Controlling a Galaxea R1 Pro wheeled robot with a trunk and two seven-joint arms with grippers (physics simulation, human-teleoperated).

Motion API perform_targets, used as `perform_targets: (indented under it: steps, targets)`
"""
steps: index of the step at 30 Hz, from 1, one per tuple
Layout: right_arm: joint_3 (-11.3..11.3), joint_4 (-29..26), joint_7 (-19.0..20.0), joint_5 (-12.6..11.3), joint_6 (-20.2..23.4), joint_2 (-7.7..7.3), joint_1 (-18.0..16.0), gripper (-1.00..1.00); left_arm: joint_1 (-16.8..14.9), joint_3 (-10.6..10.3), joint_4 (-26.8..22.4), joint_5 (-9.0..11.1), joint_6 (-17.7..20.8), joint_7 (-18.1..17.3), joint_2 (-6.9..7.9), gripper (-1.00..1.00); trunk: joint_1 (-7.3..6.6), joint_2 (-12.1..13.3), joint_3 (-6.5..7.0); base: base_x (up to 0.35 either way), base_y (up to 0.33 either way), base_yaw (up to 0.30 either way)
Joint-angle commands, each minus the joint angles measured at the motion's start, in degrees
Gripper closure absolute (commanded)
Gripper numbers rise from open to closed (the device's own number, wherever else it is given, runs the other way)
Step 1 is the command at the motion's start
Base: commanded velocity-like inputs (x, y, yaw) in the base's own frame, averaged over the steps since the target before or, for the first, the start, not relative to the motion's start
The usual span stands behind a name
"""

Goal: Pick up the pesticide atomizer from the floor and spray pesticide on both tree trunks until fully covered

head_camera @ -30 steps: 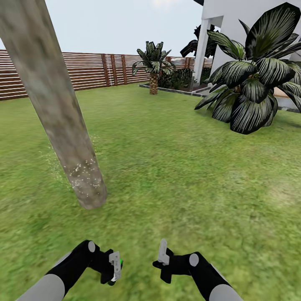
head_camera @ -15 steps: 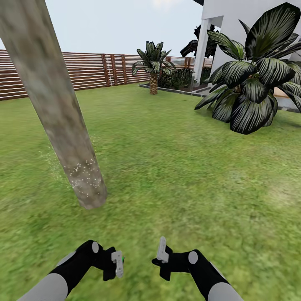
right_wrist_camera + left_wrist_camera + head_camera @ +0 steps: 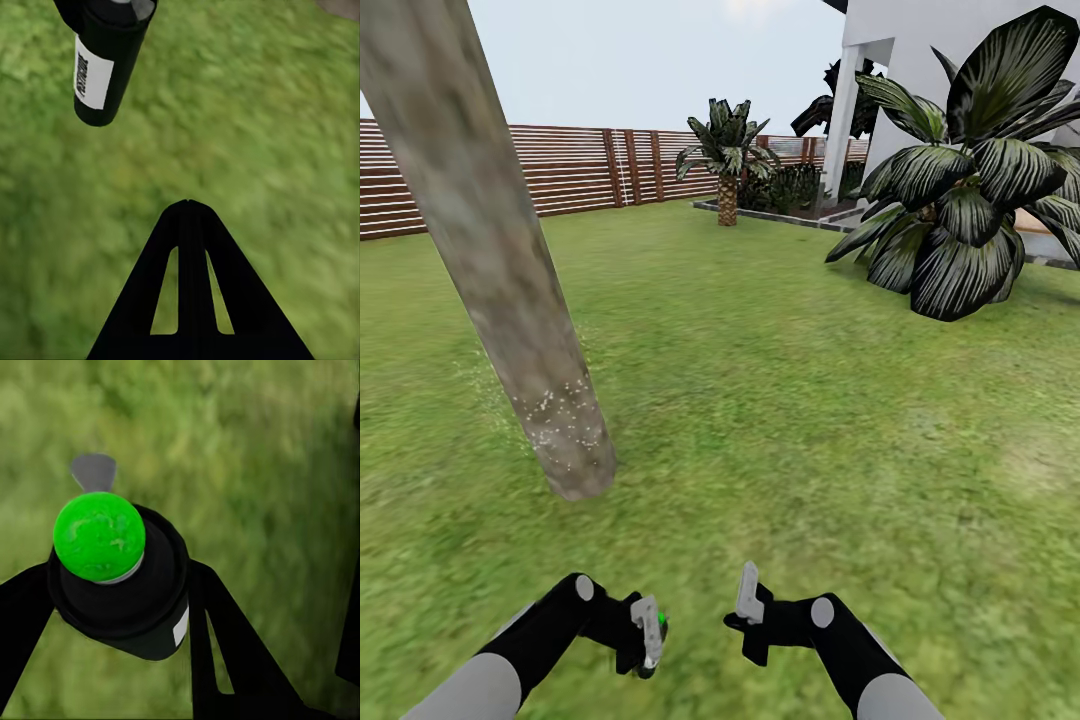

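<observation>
The green lawn [image 3: 810,420] lay open on all sides, its brown slatted fence [image 3: 580,170] well apart. The leaning beige-grey tree trunk [image 3: 510,290] stood near, white specks only around its base; no spraying was seen under way, and bringing the two grippers together comes next. The left gripper [image 3: 648,640] grasped the small black, green-topped pesticide atomizer [image 3: 120,585] between its fingers. The right gripper [image 3: 748,600] appeared empty, its fingers closed together.

Open lawn [image 3: 790,400] spreads ahead of both grippers, free for reaching forward and to the right. The leaning trunk [image 3: 510,290] stands ahead on the left, blocking that side. A broad-leaved plant [image 3: 970,200] crowds the far right, well apart. A fence [image 3: 560,170] and small palm [image 3: 727,160] stand far back.
</observation>
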Motion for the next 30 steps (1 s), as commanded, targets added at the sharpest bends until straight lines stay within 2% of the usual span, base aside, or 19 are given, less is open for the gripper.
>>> perform_targets:
  steps: [1, 2, 5, 8, 10, 12, 19, 27, 30]
  targets:
    - [-0.48, -0.08, 0.32, 0.37, -0.24, 0.09, -0.03, 1.0, -0.02, -0.25, -0.04, 0.4, 0.34, -0.17, -0.01, 1.0, -0.01, -0.02, -0.05, 0.0, 0.0, 0.0]
    - [-0.48, -0.1, 0.37, 0.07, -0.24, 0.09, -0.03, 1.0, -0.02, -0.25, 0.17, 0.57, 0.35, -0.06, -0.06, 1.0, -0.01, -0.02, -0.05, 0.0, 0.0, 0.0]
    - [-0.44, -0.12, 0.47, -3.02, -0.24, 0.09, -0.03, 1.0, 0.05, -0.25, 0.46, 0.76, 0.29, 0.28, -0.1, 1.0, -0.01, -0.02, -0.05, 0.0, 0.0, 0.0]
    - [-0.35, -0.12, 0.49, -4.21, -0.26, 0.09, -0.1, 1.0, 0.07, -0.12, 0.55, 0.76, 0.27, 0.6, -0.15, 1.0, -0.01, -0.02, -0.05, 0.0, 0.0, 0.0]
    - [-0.32, -0.11, 0.55, -4.35, -0.27, 0.09, -0.11, 1.0, 0.07, -0.09, 0.58, 0.77, 0.27, 1.24, -0.24, 1.0, -0.01, -0.02, -0.05, 0.0, 0.0, 0.0]
    - [-0.27, -0.05, 0.58, -4.39, -0.25, 0.09, -0.12, 1.0, 0.1, -0.16, 0.65, 0.88, 0.23, 3.59, -0.57, 1.0, -0.01, -0.02, -0.05, 0.0, 0.0, 0.0]
    - [-0.14, -0.03, 0.66, -4.4, -0.24, 0.09, -0.12, 1.0, 0.16, -0.78, 2.45, 0.22, 0.26, 7.21, -2.92, 1.0, -0.01, -0.02, -0.05, 0.0, 0.0, 0.0]
    - [-0.05, 0.05, 0.67, -4.4, -0.26, 0.09, -0.12, 1.0, 0.09, -1.09, 2.44, -0.64, 0.51, 7.27, -4.32, 1.0, -0.01, -0.02, -0.05, 0.0, 0.0, 0.0]
    - [0.03, 0.05, 0.67, -4.4, -0.32, 0.09, -0.12, 1.0, 0.01, -1.09, 2.44, -2.82, 0.78, 7.17, -4.82, 1.0, -0.01, -0.02, -0.05, 0.0, 0.0, 0.0]
